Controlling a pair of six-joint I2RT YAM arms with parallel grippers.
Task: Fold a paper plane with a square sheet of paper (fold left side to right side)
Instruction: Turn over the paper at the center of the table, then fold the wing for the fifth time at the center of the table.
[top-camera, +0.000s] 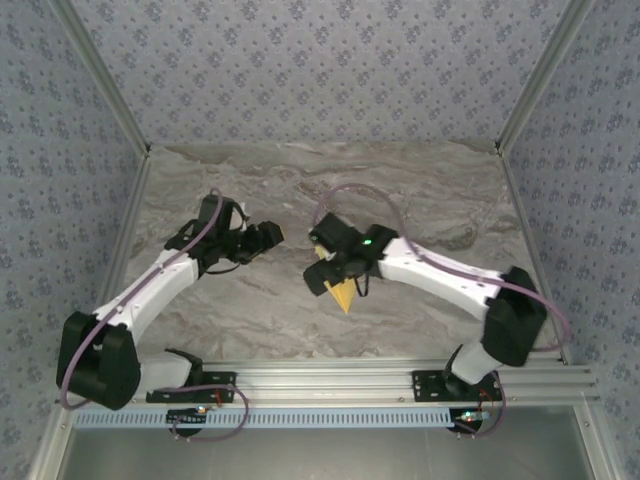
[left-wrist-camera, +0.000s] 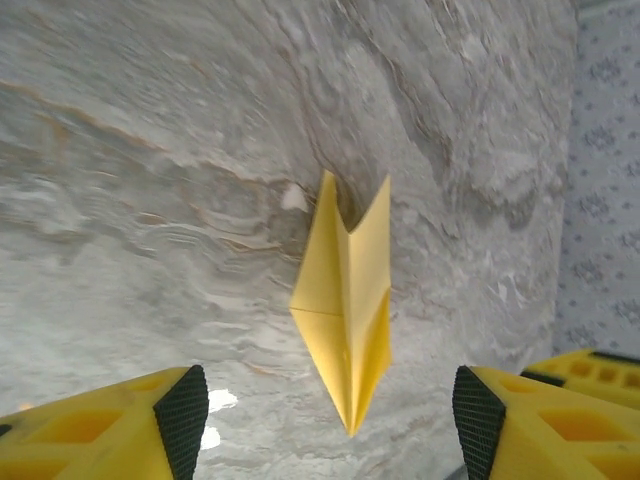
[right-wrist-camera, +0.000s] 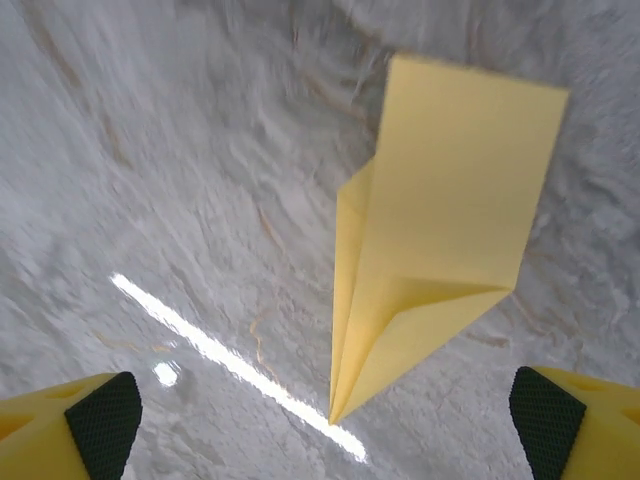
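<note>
The grey table (top-camera: 300, 190) was the biggest thing. The left tool (top-camera: 262, 238) and the right tool (top-camera: 328, 268) both had their jaws spread wide, and neither pinched anything. The paper plane (top-camera: 342, 294) lay near the middle of the table, just under the right tool. The folding looked about done. Next, the tools probably needed to back away or press the crease flat. From above the plane was half hidden, but the left wrist view showed its wings standing up in a V.

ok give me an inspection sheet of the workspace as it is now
surface: grey marbled table
job's things: yellow paper plane lying folded, tip toward the near edge, free of both grippers
clutter: nothing seen
grippers: left gripper open, empty; right gripper open above the plane
cables: lilac cable looped along each arm, off the paper
surroundings: patterned walls, aluminium rail at the near edge
</note>
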